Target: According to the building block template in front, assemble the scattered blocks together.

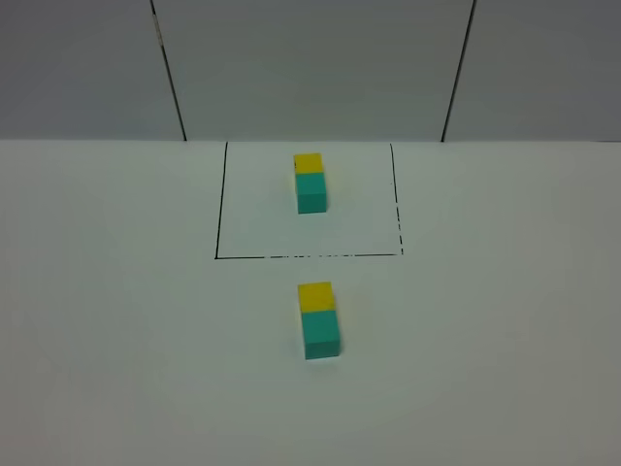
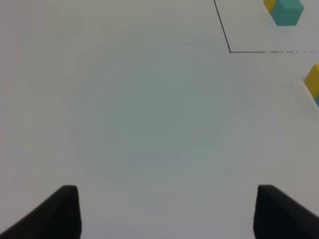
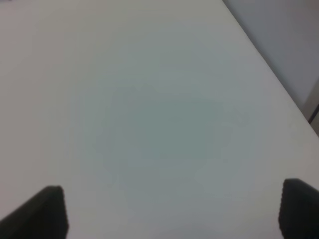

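The building block template [image 1: 310, 183], a yellow cube joined to a teal cube, stands inside a thin black outline [image 1: 220, 204] at the back of the table. In front of the outline, the scattered blocks stand touching each other: a yellow cube [image 1: 315, 296] farther back and a teal cube [image 1: 321, 334] nearer. No arm shows in the exterior high view. My left gripper [image 2: 168, 211] is open over bare table; the template [image 2: 287, 12] and the loose yellow cube [image 2: 312, 79] sit at its view's edge. My right gripper [image 3: 173, 211] is open over bare table, no block in its view.
The white table [image 1: 116, 320] runs back to a grey panelled wall [image 1: 310, 58]. In the right wrist view the table's edge meets the wall [image 3: 284, 45].
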`<move>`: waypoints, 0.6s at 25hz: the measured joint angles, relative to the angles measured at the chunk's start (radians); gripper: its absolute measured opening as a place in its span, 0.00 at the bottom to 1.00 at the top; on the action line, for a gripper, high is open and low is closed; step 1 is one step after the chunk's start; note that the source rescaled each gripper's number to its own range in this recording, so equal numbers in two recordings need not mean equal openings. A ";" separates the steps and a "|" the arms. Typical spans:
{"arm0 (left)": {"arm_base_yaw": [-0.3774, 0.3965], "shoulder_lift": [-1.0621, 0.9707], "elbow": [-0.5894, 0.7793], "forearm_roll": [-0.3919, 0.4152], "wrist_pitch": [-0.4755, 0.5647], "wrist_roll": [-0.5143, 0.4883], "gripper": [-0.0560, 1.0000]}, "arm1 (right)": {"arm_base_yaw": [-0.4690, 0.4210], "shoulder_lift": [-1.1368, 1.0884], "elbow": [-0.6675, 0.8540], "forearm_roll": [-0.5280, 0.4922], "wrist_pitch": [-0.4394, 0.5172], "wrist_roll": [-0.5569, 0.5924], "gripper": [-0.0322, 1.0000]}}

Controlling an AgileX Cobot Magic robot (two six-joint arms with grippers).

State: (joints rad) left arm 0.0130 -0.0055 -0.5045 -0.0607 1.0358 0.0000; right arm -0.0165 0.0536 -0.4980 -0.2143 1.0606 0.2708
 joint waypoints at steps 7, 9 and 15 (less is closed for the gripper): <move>0.000 0.000 0.000 0.000 0.000 0.000 0.61 | 0.000 0.000 0.000 0.000 0.000 0.000 0.72; 0.000 0.000 0.000 0.000 0.000 0.000 0.61 | 0.000 0.000 0.000 0.000 0.000 0.000 0.72; 0.000 0.000 0.000 0.000 0.000 0.000 0.61 | 0.000 0.000 0.000 0.000 0.000 0.000 0.72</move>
State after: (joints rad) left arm 0.0130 -0.0055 -0.5045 -0.0607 1.0358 0.0000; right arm -0.0165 0.0536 -0.4980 -0.2143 1.0606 0.2708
